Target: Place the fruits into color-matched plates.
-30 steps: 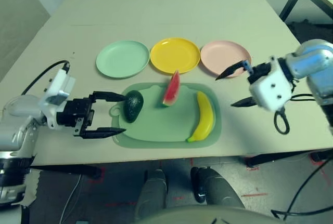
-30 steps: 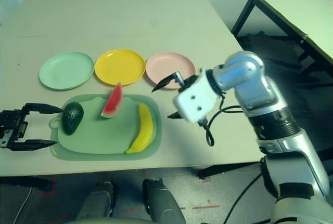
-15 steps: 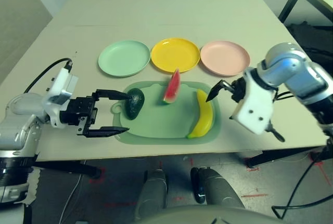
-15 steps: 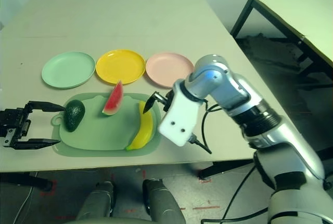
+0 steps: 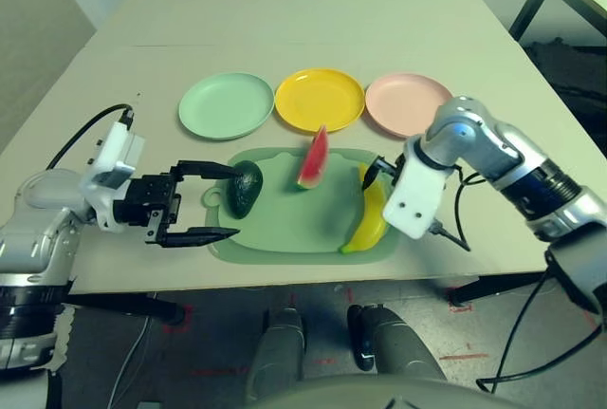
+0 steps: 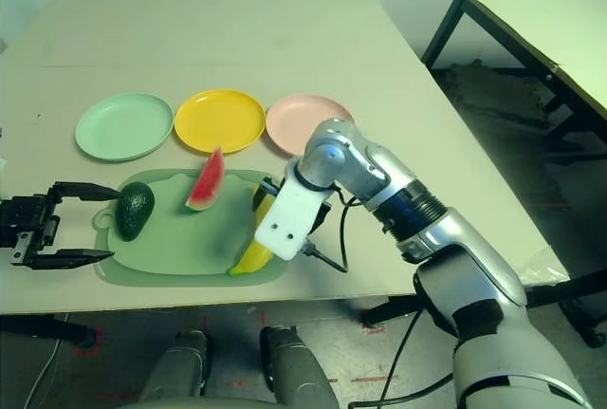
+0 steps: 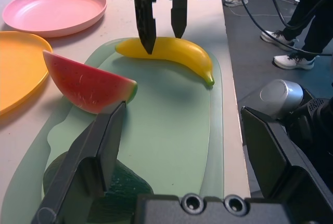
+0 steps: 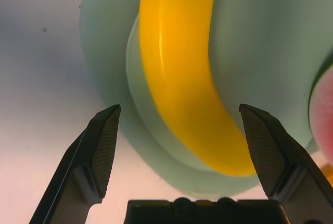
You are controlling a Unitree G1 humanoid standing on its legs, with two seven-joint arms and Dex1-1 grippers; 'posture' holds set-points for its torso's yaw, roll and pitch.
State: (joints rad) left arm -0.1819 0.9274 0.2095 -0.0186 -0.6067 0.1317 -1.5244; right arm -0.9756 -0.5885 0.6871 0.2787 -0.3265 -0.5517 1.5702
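Hovering above the banana (image 8: 182,78), the right gripper (image 8: 179,108) holds its jaws wide apart with nothing clamped in them; a second ago it was out to the right of the green mat (image 5: 285,229), near the pink plate (image 5: 403,103), and it has since swung inward over the fruit. The left gripper (image 5: 237,202), also spread open and empty, has barely shifted and hangs by the avocado (image 5: 248,191), its farther finger reaching over or against the fruit's edge; whether it touches, I cannot tell. The banana lies curved along the mat's right side, and the white housing (image 6: 287,219) of the right wrist hides part of it in the right eye view. The avocado sits at the mat's left side, while the watermelon wedge (image 5: 313,160) rests between the two near the mat's far edge, close enough to the banana to show beside it in the right wrist view. All three fruits keep their earlier places on the mat. Beyond it the plates stand in a row: the mint green plate (image 5: 226,105) on the left, the yellow plate (image 5: 320,100) in the middle, the pink one on the right, each bare, with the right arm (image 6: 379,181) now reaching in past the pink plate's near edge. Farther off are a second table (image 6: 560,34) on the right and a person's feet in white shoes (image 7: 294,62) on the floor.
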